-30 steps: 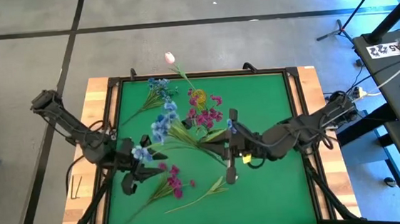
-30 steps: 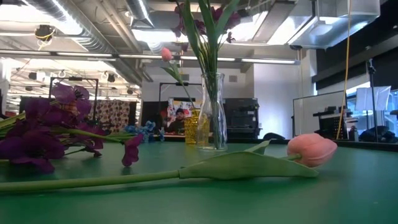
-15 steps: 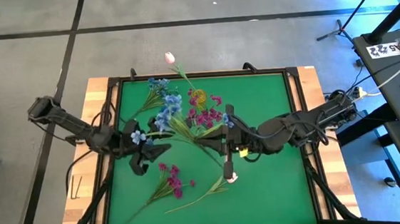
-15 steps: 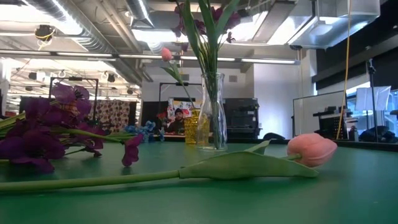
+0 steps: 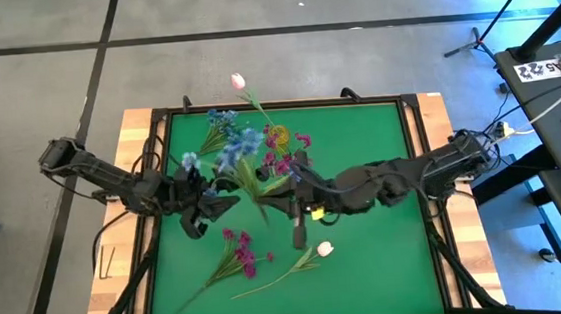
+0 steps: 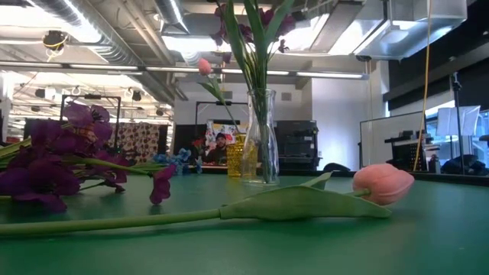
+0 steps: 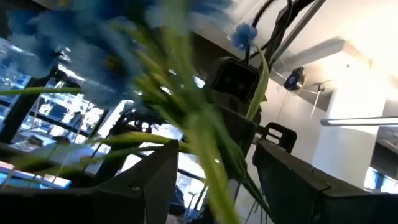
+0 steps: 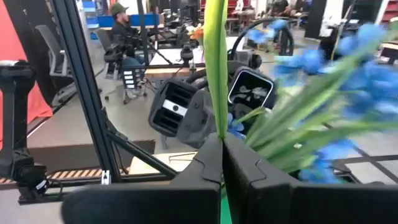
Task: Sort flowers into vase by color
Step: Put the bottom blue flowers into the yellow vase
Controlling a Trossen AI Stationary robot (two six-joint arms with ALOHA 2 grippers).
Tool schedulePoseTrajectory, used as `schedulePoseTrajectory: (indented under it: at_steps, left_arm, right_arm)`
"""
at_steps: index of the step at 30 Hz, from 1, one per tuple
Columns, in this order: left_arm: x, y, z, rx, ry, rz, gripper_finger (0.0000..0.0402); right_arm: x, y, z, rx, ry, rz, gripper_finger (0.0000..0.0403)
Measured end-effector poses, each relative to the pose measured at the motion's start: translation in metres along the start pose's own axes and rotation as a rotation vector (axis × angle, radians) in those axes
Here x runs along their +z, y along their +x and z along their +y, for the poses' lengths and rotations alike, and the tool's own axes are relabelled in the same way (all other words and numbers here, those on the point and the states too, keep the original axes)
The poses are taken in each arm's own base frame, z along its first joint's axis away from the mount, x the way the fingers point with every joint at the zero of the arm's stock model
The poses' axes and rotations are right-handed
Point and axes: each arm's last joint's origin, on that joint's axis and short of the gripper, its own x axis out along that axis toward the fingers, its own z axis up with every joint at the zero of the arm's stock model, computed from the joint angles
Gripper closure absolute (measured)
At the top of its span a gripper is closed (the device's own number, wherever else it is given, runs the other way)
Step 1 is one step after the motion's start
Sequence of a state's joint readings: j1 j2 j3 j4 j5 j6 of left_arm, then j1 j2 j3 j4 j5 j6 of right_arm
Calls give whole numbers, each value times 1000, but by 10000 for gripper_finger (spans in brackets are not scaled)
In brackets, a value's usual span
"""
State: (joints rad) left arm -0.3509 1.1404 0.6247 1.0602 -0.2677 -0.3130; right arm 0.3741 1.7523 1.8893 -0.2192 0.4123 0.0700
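**Blue spray carried toward the vases, both arms on it**

Over the last second both grippers have swung the blue spray (image 5: 238,150) up the green tabletop (image 5: 389,259), nearer the clear vase (image 6: 260,137) — transfer looks underway. The right gripper (image 8: 222,163) has its jaws clenched on a stem; the left gripper (image 7: 214,168) has the stems between parted jaws, grip uncertain.

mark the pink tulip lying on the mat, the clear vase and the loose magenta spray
pink tulip (image 6: 382,184), low view, on the bud.
clear vase (image 6: 260,145), low view, on the glass body.
magenta spray (image 5: 241,252), high view, on the flower cluster.
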Motion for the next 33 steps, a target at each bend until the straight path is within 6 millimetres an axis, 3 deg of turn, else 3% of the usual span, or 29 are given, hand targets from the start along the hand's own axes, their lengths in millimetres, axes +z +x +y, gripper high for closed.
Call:
schedulePoseTrajectory:
  at_steps: [6, 28, 33]
  left_arm:
    - [-2, 0, 0, 4, -15, 23, 192]
    - [-3, 2, 9, 55, 6, 37, 193]
    - [-4, 2, 10, 58, 9, 46, 225]
  right_arm:
    - [-9, 12, -5, 7, -7, 25, 401]
    - [-23, 24, 1, 49, -20, 71, 401]
    - [-26, 26, 1, 52, -23, 77, 401]
